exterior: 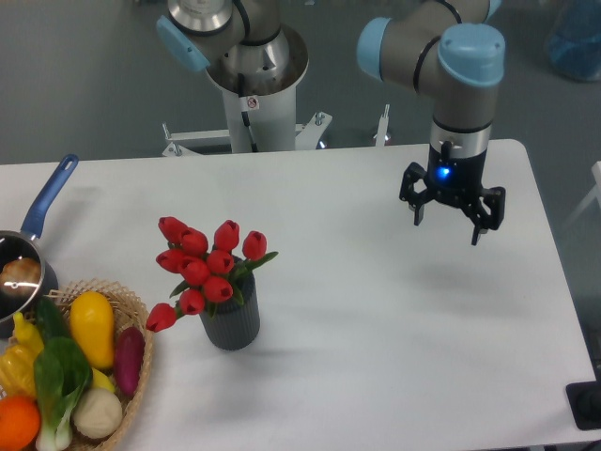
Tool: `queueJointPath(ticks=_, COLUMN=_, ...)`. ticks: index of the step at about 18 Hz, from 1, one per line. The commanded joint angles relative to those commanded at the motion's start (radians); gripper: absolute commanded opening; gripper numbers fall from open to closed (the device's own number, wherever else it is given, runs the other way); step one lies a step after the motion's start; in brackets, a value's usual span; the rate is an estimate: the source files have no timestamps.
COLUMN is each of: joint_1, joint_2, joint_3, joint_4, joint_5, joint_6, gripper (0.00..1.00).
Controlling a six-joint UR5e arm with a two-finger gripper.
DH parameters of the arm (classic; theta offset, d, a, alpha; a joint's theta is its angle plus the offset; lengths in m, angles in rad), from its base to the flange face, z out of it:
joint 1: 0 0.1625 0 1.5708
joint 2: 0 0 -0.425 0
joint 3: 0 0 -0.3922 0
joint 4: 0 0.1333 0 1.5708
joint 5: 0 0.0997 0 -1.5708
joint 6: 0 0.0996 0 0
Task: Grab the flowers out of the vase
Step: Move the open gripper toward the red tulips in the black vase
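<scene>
The flowers (200, 264), a bunch of red tulip buds with green leaves, stand in the vase (231, 323), a small dark grey ribbed cylinder on the white table left of centre. Far to the right, my gripper (448, 224) hangs above the table, pointing down. It is open with nothing between its black fingers (479, 225). A wide stretch of table separates it from the flowers.
A wicker basket (139, 371) of vegetables sits at the front left corner, close to the vase. A blue-handled saucepan (38, 211) lies at the left edge. The arm's base (254, 89) stands behind the table's far edge.
</scene>
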Motion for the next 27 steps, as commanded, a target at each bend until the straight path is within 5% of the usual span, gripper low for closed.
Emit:
queueJointPath(ticks=4, joint_1=0.002, joint_2=-0.002, joint_3=-0.002, joint_4=0.0, joint_5=0.0, joint_6=0.002, gripper=1.0)
queueJointPath(ticks=10, joint_1=-0.001, joint_2=0.017, joint_3=-0.089, joint_4=0.009, joint_5=-0.044, joint_6=-0.011, gripper=1.0)
queueJointPath(ticks=17, joint_1=-0.11, joint_2=0.023, joint_3=-0.118, joint_4=0.006, joint_5=-0.078, joint_6=-0.114, gripper=1.0)
queueJointPath(ticks=27, joint_1=-0.199, joint_2=0.107, joint_3=-0.172, joint_4=-0.006, joint_5=-0.515, joint_6=-0.143, gripper=1.0)
